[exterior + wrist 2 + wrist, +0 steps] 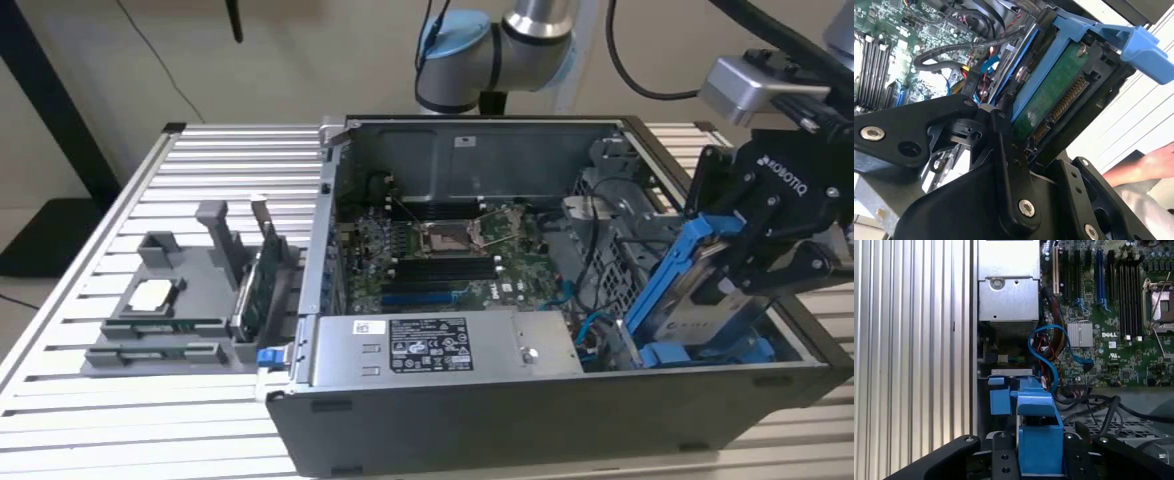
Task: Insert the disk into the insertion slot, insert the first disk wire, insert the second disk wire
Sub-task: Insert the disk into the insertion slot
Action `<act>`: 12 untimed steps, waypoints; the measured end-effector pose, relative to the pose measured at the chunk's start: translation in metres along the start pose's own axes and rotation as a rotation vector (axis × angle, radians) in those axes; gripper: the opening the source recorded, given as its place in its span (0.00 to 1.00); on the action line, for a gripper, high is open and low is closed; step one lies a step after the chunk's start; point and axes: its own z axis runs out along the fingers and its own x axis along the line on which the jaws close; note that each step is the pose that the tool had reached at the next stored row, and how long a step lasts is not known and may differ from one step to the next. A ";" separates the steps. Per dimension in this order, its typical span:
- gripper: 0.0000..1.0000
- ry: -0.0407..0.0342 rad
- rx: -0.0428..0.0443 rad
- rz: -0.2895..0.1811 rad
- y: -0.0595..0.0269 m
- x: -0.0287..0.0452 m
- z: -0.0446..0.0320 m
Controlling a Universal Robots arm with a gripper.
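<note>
My gripper (747,265) is shut on the disk (697,312), a silver drive in a bright blue carrier frame (678,262). It holds the disk tilted, lower end down, inside the open computer case at the exterior view's right. The lower end sits at the insertion slot (714,352), a grey bay with blue fittings. In the second wrist view the disk's green circuit board (1051,102) and connector face the camera, gripped between black fingers (1004,150). In the first wrist view the blue carrier (1039,430) stands above the slot (1010,374). A loose blue wire (1046,347) curls beside it.
The grey power-supply box (427,345) lies along the case's front, with the motherboard (441,245) behind it. A grey fixture with parts (167,310) stands on the slatted table (80,400) at the exterior view's left. A person's hand (1154,165) is near the case.
</note>
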 end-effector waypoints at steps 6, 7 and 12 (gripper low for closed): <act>0.33 0.0001 0.0000 0.000 -0.0003 0.0000 0.0024; 0.33 -0.0001 0.0000 0.000 -0.0003 0.0000 0.0025; 0.40 0.0001 0.0000 0.000 -0.0003 0.0000 0.0025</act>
